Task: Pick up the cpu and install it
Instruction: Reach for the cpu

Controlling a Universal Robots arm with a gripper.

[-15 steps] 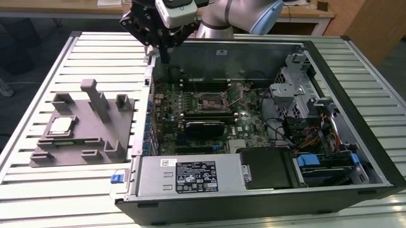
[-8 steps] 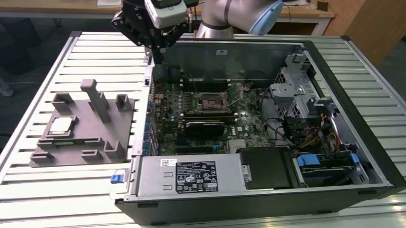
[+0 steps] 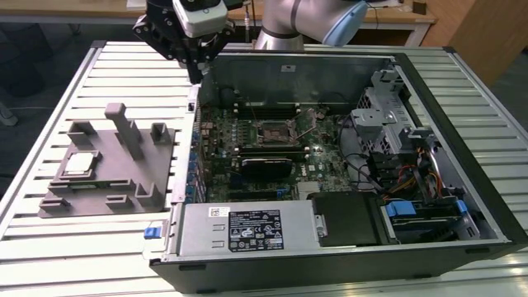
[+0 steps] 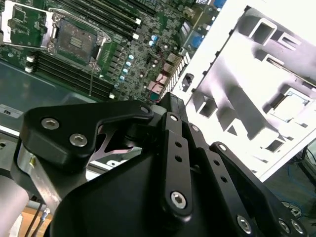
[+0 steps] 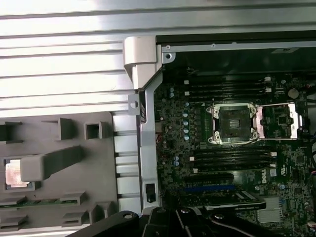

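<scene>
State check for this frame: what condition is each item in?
cpu: lying flat in its recess of the grey tray, not picked up.
socket: retaining frame swung open, empty.
computer case: on its side, panel off.
gripper: above the case's corner, clear of the cpu.

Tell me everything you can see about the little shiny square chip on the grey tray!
The cpu is a small, flat square with a pale silvery top that looks like metal and catches the light. It lies flat, top up, in a square pocket of the grey tray, on the slatted table at the exterior view's left of the open computer case. Only the tray touches it. In the first wrist view a tray post covers part of it.
</scene>
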